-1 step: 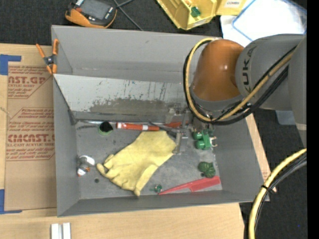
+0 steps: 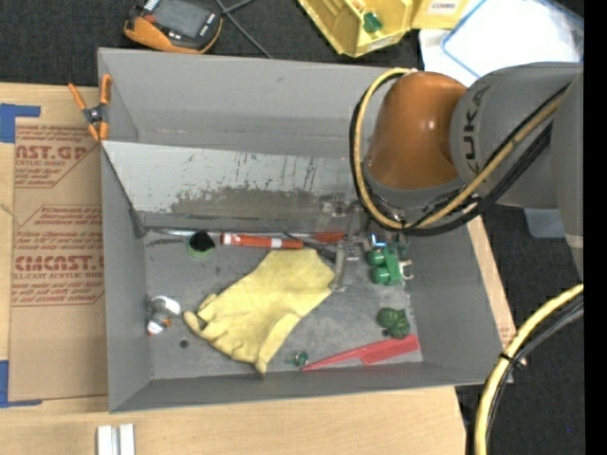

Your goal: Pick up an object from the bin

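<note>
Pincer [image 2: 349, 262] down at the yellow glove's [image 2: 266, 306] upper-right corner; spread or pressed together, cannot tell
Glove likely light, limp, rubbery: best pinched on a raised fold of that edge. Small green toy [image 2: 384, 271] just right of glove

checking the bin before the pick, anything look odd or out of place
Nothing spilled or broken. The yellow glove lies crumpled mid-bin, one end by the gripper; the red comb lies slanted along the front wall.

An orange-and-black device [image 2: 174, 22] lies on the dark surface [image 2: 57, 12], top left. A yellow box [image 2: 365, 3] sits further right, beside a whitish lid [image 2: 507, 28].
</note>
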You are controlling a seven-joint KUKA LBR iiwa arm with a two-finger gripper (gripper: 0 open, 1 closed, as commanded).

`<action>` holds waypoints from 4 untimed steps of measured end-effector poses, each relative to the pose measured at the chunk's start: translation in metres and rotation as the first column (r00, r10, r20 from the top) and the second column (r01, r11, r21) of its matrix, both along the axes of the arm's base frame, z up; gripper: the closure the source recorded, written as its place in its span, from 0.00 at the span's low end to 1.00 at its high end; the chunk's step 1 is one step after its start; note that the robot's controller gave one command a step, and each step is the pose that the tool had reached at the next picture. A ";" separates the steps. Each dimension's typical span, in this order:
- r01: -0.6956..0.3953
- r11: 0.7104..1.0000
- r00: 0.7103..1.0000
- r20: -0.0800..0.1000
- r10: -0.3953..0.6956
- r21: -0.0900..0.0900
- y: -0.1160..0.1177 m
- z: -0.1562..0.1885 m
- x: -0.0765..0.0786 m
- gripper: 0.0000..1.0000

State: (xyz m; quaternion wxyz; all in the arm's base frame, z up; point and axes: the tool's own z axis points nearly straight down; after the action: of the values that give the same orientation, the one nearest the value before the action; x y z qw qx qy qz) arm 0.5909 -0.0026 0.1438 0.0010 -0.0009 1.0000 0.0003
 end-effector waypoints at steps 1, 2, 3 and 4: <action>-0.530 0.848 0.848 -0.003 0.530 0.003 0.055 -0.035 -0.035 0.00; -0.488 0.873 0.873 0.004 0.488 -0.002 0.057 -0.019 -0.034 0.00; -0.732 0.681 0.681 0.002 0.732 0.002 0.077 -0.033 -0.033 0.00; -0.819 0.574 0.574 0.006 0.819 -0.004 0.080 -0.074 -0.035 0.00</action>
State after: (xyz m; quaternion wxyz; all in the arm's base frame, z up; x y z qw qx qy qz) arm 0.5554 0.0771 0.0701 0.0044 -0.4623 0.8867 0.0005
